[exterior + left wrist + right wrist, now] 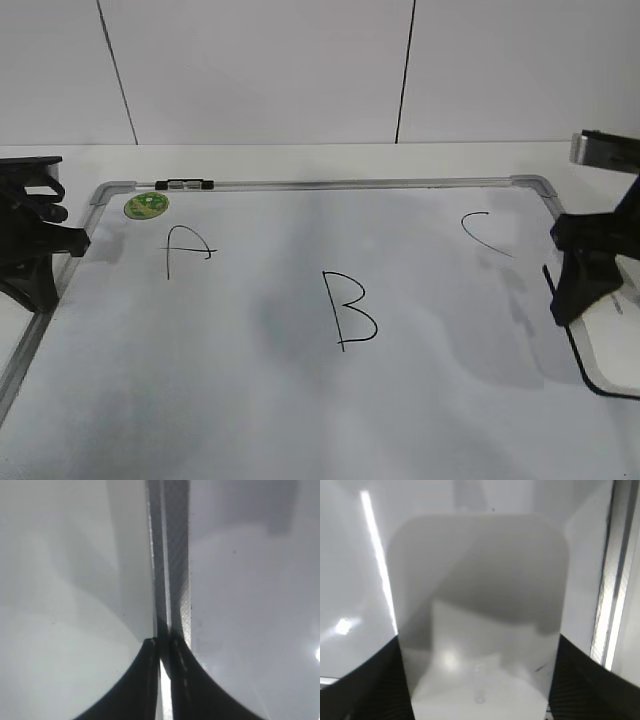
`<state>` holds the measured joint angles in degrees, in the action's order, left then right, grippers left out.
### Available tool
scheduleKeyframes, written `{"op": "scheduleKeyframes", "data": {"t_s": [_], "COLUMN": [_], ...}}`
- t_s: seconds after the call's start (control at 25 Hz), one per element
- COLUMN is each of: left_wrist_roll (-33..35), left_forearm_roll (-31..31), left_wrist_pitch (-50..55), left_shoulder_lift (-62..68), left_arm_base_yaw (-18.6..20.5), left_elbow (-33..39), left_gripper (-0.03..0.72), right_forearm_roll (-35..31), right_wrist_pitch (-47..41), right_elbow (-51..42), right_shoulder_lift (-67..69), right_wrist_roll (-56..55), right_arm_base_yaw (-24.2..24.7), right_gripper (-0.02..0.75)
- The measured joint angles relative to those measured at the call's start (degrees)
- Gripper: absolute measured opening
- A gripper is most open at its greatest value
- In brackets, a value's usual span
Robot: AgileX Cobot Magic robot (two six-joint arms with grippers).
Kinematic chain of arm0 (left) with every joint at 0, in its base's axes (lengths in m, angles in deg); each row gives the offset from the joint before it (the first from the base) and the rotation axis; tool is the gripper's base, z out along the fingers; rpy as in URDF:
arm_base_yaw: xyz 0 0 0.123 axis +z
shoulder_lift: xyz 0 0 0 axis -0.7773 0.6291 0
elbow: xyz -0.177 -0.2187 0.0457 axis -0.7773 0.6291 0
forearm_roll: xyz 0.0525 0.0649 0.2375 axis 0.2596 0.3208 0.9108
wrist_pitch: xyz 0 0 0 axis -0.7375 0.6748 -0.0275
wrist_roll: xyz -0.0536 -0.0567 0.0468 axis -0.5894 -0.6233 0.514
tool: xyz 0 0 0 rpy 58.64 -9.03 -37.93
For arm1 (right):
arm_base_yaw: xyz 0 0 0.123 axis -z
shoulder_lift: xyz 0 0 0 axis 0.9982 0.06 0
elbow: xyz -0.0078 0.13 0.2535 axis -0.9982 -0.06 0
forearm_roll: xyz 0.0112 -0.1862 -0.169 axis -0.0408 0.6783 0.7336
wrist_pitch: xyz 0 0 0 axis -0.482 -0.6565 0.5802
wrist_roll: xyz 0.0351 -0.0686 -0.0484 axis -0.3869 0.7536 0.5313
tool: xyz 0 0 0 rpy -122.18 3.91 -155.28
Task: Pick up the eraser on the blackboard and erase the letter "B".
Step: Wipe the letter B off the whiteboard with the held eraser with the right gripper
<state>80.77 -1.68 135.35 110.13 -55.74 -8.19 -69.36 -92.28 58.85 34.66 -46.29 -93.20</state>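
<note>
The blackboard [250,400] is a white board with a silver frame, lying flat. The letter "B" [350,310] is drawn in black at its middle. The eraser [615,335] is a white block with a dark base and lies at the board's right edge. My right gripper [575,305] is down over it. In the right wrist view the eraser [480,580] fills the gap between the jaws [479,645], which press on both of its sides. My left gripper [45,290] is shut and empty at the board's left frame [175,555], with its tips [162,642] over the frame.
A black "A" [185,250] is at the board's left and a "C" [480,230] at its right. A small green round sticker [146,205] sits in the far left corner. A black clip [185,184] is on the far frame. The right frame [610,580] runs beside the eraser.
</note>
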Motion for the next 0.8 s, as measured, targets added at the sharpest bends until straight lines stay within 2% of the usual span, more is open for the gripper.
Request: {"op": "scheduleKeyframes", "data": {"t_s": [0.28,0.44,0.6,0.8], "left_wrist_roll": [0.0,0.0,0.0,0.0], "left_forearm_roll": [0.0,0.0,0.0,-0.1], "left_wrist_pitch": [0.0,0.0,0.0,0.1], "left_shoulder_lift": [0.0,0.0,0.0,0.0], "left_arm_base_yaw": [0.0,0.0,0.0,0.0], "left_elbow": [0.0,0.0,0.0,0.0], "left_gripper": [0.025,0.025,0.025,0.025], "right_forearm_roll": [-0.2,0.4,4.4,7.6], "right_wrist_pitch": [-0.5,-0.5,-0.7,-0.8], "right_elbow": [9.4,14.3,21.7,31.0], "right_shoulder_lift": [5.8,11.9,19.5,29.0], "right_wrist_roll": [0.4,-0.6,-2.6,-3.3], "right_arm_base_yaw": [-1.7,-7.7,-14.1,-18.0], "right_gripper": [0.538,0.538,0.538,0.538]}}
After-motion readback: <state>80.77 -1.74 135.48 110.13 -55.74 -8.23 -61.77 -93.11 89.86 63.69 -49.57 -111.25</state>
